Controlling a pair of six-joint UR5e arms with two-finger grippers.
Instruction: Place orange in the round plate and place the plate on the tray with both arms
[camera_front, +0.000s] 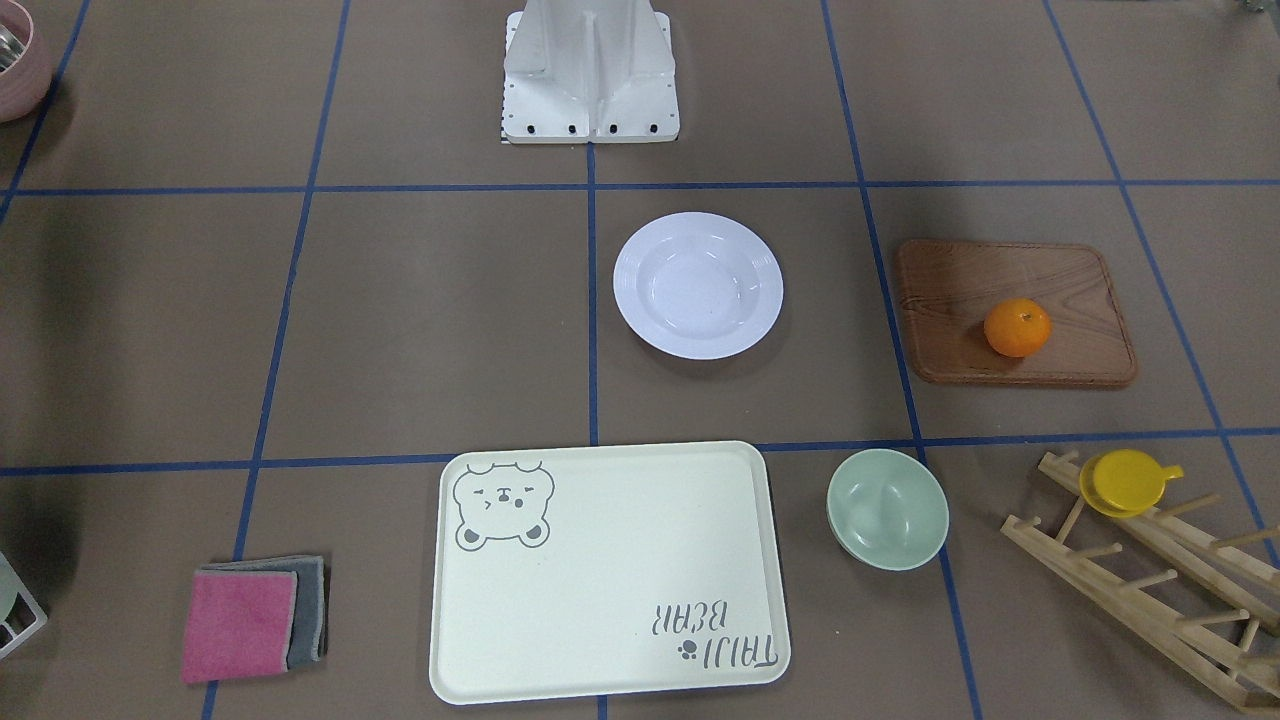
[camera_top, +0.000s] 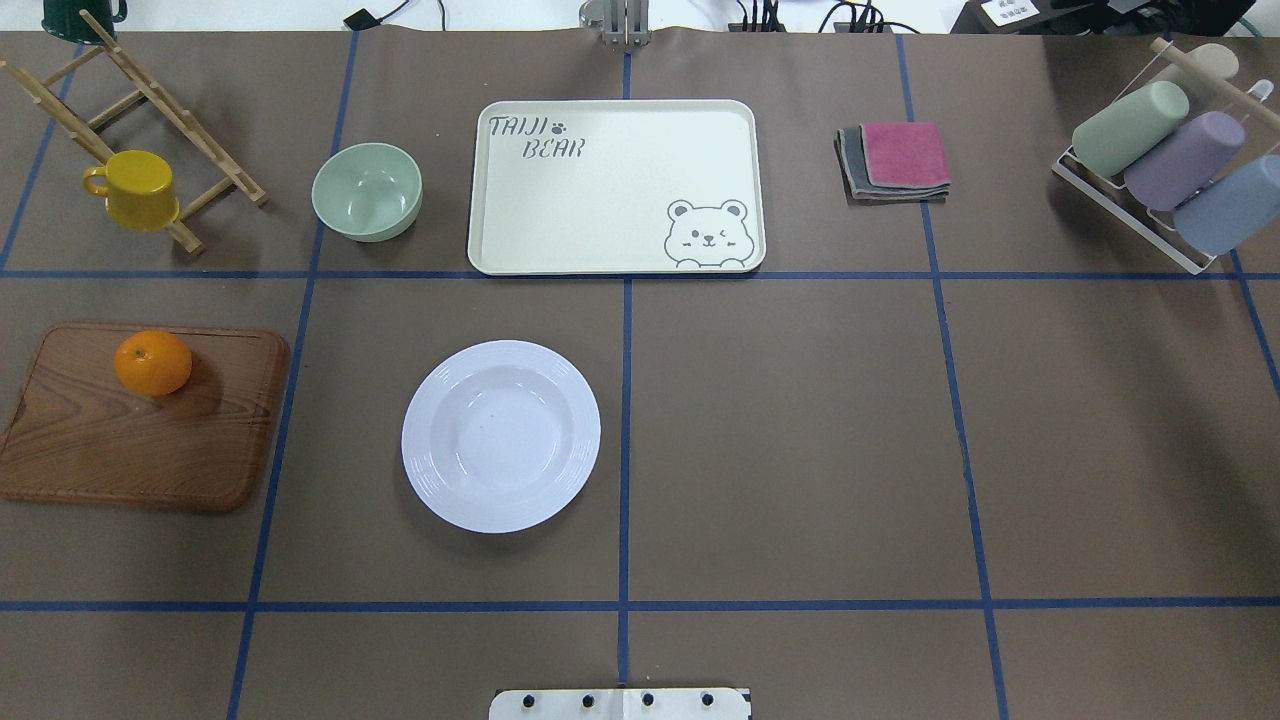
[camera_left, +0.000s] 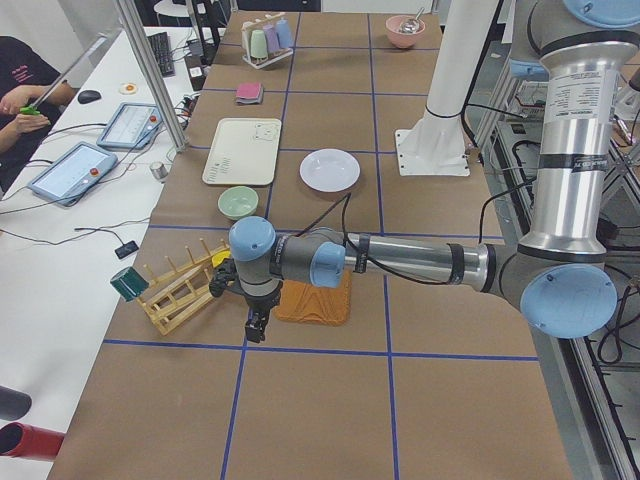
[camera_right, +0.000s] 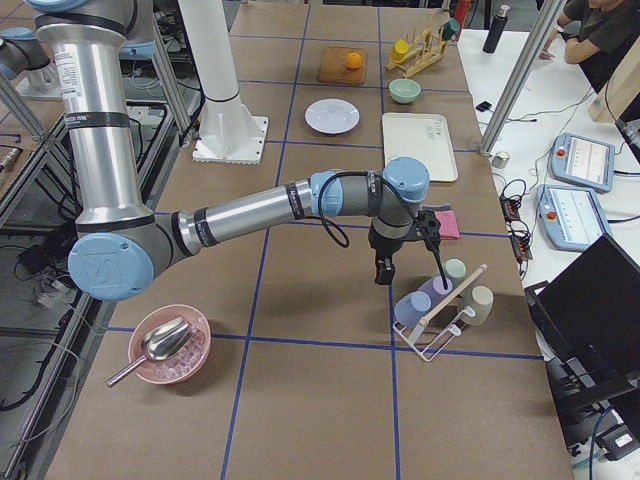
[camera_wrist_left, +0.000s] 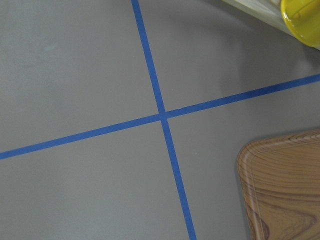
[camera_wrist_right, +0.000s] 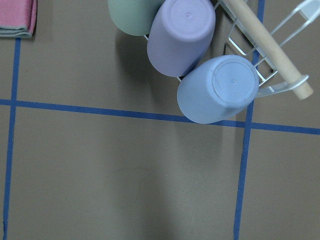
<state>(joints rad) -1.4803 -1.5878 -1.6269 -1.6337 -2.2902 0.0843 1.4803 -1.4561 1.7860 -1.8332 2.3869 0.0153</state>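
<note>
I am hanging my left gripper (camera_left: 256, 325) downward over the brown table (camera_top: 800, 450), just off the outer end of the wooden board (camera_top: 130, 440). It is showing only in the side view, small and dark, so I cannot tell how far its jaws are parted. I am not seeing it touch or carry anything. My left wrist camera is looking at a crossing of blue tape lines, one rounded corner of the board and a sliver of the yellow cup (camera_top: 135, 188).

I am holding my right gripper (camera_right: 383, 272) downward too, far out at the other end of the table, near the wire rack of tumblers (camera_top: 1160, 150) and the folded pink and grey cloths (camera_top: 900, 158). Here again I cannot tell the gap of the jaws, and nothing is showing between them.

The orange (camera_top: 153, 362) is sitting on the wooden board, close to its far edge, bright and round with a small stem dimple on top. The round plate (camera_top: 500, 435) is lying flat on the table beside the board but apart from it, white, with a ribbed rim and a sunken centre. The tray (camera_top: 600, 190) is lying beyond the plate across a tape line, cream, bear face and lettering facing up. The pale-green bowl (camera_top: 367, 190) is standing just beside the tray.
</note>
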